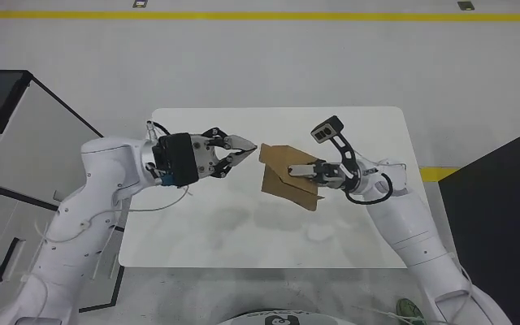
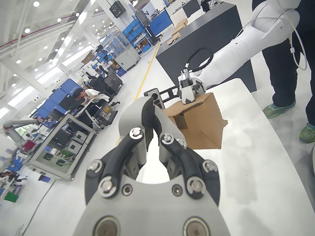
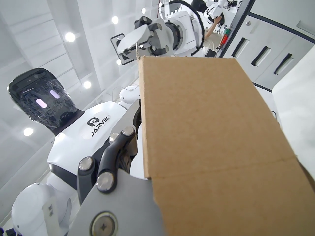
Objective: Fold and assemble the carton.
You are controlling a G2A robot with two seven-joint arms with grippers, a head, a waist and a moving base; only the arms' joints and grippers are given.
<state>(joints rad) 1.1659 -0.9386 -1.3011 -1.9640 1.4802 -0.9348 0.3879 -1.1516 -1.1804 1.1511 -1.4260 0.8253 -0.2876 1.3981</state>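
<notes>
Right claw (image 1: 296, 171) clamped on carton (image 1: 280, 158) edge, left claw (image 1: 250, 149) pinched together, empty, just beside carton's corner

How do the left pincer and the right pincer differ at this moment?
The right pincer is shut on a wall of the carton; the left pincer is shut on nothing. The right pincer is over the carton; the left pincer is beside it, tips toward its edge. Both are shut.

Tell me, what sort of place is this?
Probably a big factory-style hall used as a robot workshop. It has rows of ceiling lights high overhead, racks of blue bins, and a yellow line painted on the floor beyond the white table where the carton is held.
</notes>
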